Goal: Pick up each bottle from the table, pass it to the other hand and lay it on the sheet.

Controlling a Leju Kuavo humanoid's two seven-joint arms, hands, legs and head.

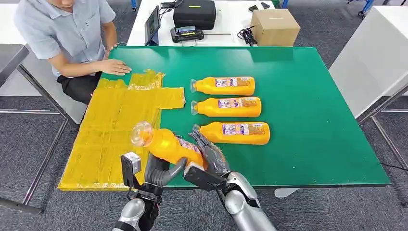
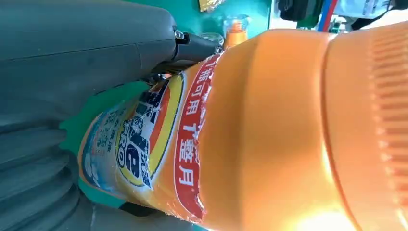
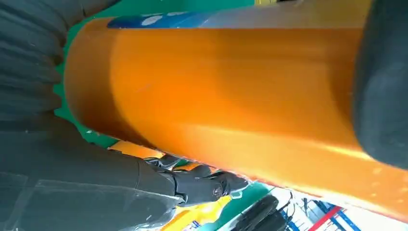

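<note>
A bottle (image 1: 166, 144) is gripped by both hands, left (image 1: 156, 172) and right (image 1: 211, 156), lower centre; its base is hidden behind them.

You are looking at a robot showing two silver arms with rounded, polished metal segments. The left hand (image 1: 156, 169) is wearing a thick grey thumb and carrying a small grey boxy module with a pale square face at its wrist. The right hand (image 1: 210, 156) is showing darker, segmented fingers (image 3: 202, 185) with a small round fastener at one joint, and a flat black bracket is sitting behind it. Up close, a grey ribbed cover is wrapping each wrist.
</note>
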